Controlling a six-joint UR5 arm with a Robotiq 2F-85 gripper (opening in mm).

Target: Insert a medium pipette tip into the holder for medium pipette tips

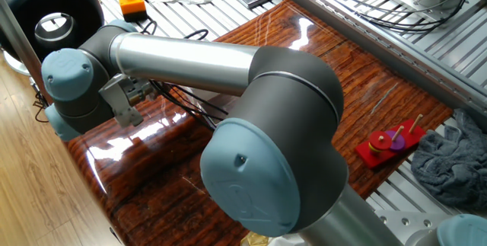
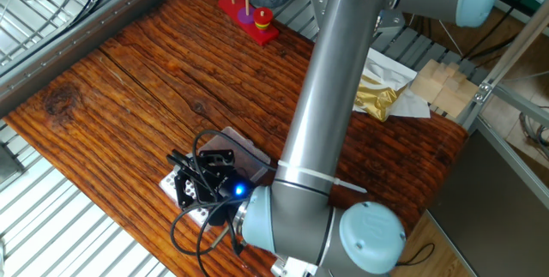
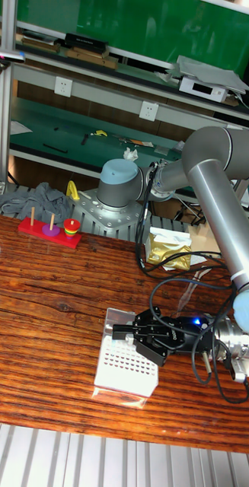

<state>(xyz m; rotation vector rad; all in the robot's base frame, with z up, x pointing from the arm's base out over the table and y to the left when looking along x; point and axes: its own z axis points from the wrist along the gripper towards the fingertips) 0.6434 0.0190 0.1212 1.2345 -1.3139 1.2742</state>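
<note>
Holder for medium pipette tips [image 3: 126, 367]: clear box with a white grid top, standing close to the near edge of the wooden tabletop [image 3: 55, 281] as the tall fixed view has it; its clear lid [image 2: 234, 144] lies open on the side toward the tabletop's middle.
Long axis: box and open lid together run from the edge toward the tabletop's middle.
Gripper [image 3: 128, 332]: black, lying low and level over the holder's grid, fingers pointing along the tabletop; the fingers are closed.
Tall fixed view: shows grid, gripper and cables plainly.
Other fixed view: gripper [image 2: 190, 183] and cables cover most of the holder [image 2: 170, 183]; only the lid and a corner show.
One fixed view: the arm [image 1: 266, 139] blocks holder and gripper entirely.
Ring-stacking toy [image 3: 49, 230]: red base with pegs, at the far edge, well apart from the holder.
</note>
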